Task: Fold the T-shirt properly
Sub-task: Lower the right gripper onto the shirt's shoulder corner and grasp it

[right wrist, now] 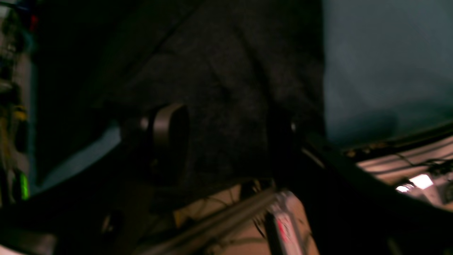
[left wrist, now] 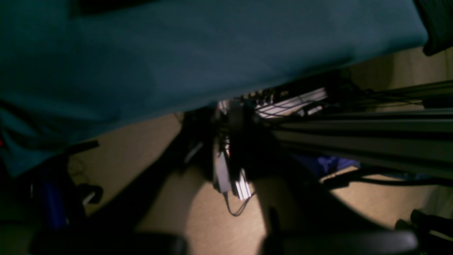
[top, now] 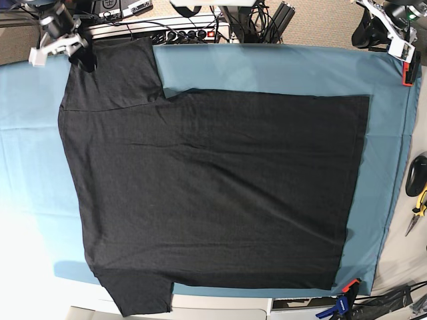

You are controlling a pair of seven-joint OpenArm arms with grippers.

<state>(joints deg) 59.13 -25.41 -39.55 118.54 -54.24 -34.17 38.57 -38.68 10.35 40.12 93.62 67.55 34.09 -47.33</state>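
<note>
No fold is made yet: the T-shirt (top: 213, 193) lies spread flat on the teal-covered counter (top: 280, 67). The right claw (right wrist: 226, 131) gapes wide over a sleeve; the left claw is shut.

— How many shirts are lying on the table?

— One T-shirt (top: 213, 193), dark, spreading over one teal table cloth (top: 267, 70).

— And arms?

— Two are showing, one at each far corner of the table.

— Anything sitting off the cloth's right edge?

— One black mouse-like thing (top: 416, 175), one pair of yellow-handled pliers (top: 417, 210), and clamps: one orange (top: 406, 75), one blue (top: 339, 305).
</note>
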